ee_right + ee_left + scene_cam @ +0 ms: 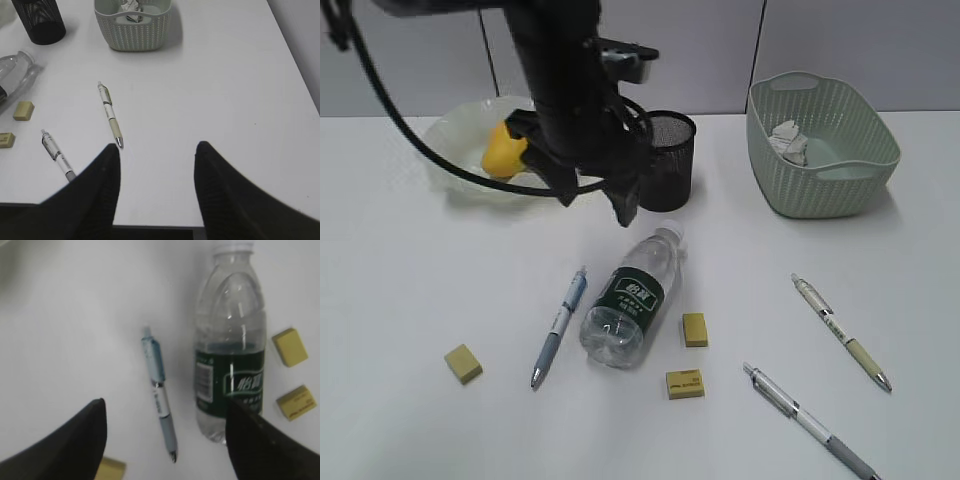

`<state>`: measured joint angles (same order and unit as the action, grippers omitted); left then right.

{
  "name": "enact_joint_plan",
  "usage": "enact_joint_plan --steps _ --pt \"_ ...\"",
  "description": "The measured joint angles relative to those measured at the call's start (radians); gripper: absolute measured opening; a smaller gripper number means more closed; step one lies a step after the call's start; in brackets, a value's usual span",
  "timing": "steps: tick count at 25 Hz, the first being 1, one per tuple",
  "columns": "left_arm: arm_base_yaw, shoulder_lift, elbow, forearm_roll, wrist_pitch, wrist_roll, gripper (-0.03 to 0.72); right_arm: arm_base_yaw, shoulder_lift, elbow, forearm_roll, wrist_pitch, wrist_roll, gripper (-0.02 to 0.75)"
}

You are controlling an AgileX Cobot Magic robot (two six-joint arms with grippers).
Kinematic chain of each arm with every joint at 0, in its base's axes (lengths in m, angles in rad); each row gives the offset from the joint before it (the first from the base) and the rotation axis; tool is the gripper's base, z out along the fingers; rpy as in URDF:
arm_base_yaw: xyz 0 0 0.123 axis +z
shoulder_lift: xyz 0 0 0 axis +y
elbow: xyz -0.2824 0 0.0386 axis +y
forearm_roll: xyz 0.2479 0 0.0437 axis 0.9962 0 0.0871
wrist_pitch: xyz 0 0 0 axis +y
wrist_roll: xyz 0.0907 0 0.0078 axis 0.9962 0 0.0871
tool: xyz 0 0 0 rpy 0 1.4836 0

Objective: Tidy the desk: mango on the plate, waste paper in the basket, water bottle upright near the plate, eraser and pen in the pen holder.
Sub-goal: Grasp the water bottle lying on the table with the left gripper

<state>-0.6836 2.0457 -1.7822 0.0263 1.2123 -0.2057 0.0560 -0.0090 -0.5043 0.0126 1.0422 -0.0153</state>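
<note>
Item: clear plastic water bottle with white cap and dark green label (629,299), lying on its side on the plain white tabletop (410,300) between a blue-barrelled pen (559,328) and two small yellow erasers (695,329), long axis running near-to-far with the cap pointing toward the black wire-mesh pen holder (669,158). Left gripper (165,440) hangs above it, fingers (80,440) spread wide and empty; right gripper (156,165) waits apart over the near tabletop edge, fingers parted, holding nothing. Risk: the round, smooth body may roll or squirt free if pinched off-centre, and the pen lying just beside it may be nudged or caught.
</note>
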Motion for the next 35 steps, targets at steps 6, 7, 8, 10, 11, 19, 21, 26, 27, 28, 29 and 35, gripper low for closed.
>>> enact_joint_plan --steps 6,7,8,10,11,19,21,26,27,28,29,35 --pt "-0.039 0.169 -0.165 -0.011 0.0 -0.001 0.565 0.0 0.0 0.0 0.0 0.0 0.0 0.387" --pt "-0.043 0.19 -0.181 -0.017 0.0 -0.001 0.565 0.0 0.0 0.0 0.0 0.0 0.0 0.387" --pt "-0.044 0.206 -0.191 -0.026 0.0 -0.001 0.565 0.0 0.0 0.0 0.0 -0.001 0.0 0.387" --pt "-0.045 0.225 -0.196 -0.04 0.0 0.0 0.565 0.0 0.0 0.0 0.0 -0.001 0.0 0.387" --pt "-0.046 0.233 -0.196 -0.045 0.001 0.001 0.565 0.0 0.0 0.0 0.0 -0.001 0.0 0.387" --pt "-0.049 0.274 -0.202 -0.073 0.003 0.005 0.565 0.0 0.0 0.0 0.0 -0.001 0.0 0.387" --pt "-0.052 0.279 -0.202 -0.085 0.003 0.006 0.565 0.0 0.0 0.0 0.0 0.0 0.0 0.387" --pt "-0.059 0.305 -0.203 -0.097 0.003 0.008 0.566 0.0 0.0 0.0 0.0 0.0 0.0 0.386" --pt "-0.059 0.312 -0.203 -0.1 0.003 0.008 0.566 0.0 0.0 0.0 0.0 0.0 0.0 0.386" --pt "-0.059 0.32 -0.203 -0.105 0.003 0.008 0.566 0.0 0.0 0.0 0.0 0.0 0.0 0.386" --pt "-0.059 0.326 -0.203 -0.111 0.002 0.008 0.566 0.0 0.0 0.0 0.0 0.0 0.0 0.386" --pt "-0.059 0.33 -0.204 -0.119 0.001 0.024 0.545 0.0 0.0 0.0 0.0 -0.001 0.0 0.386"
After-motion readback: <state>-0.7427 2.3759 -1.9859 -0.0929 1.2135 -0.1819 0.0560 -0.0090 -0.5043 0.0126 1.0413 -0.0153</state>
